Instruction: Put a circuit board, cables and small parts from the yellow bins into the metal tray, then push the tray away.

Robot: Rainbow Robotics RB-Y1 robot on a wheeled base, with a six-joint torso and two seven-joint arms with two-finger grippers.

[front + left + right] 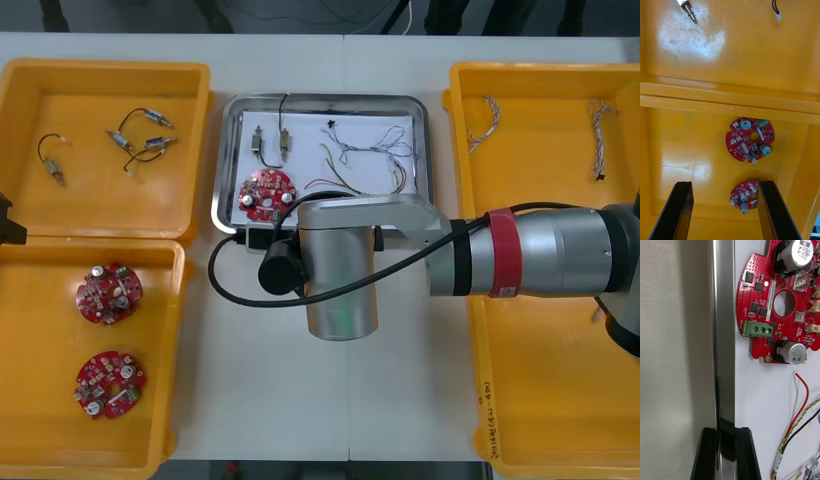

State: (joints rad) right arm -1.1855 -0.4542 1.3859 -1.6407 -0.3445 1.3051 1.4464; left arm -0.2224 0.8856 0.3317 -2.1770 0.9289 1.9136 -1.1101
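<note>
The metal tray, white inside, holds a round red circuit board, two small metal parts, a twisted blue and white cable and a red and yellow cable. My right gripper is at the tray's near edge. In the right wrist view its fingers straddle the shiny tray rim, shut on it, with the circuit board and the red and yellow cable just inside. My left gripper hangs open above two circuit boards in the near left bin.
The far left yellow bin holds black cables with small metal parts. Two red boards lie in the near left bin. The far right bin holds twisted cables. Bare table lies beyond the tray's far edge.
</note>
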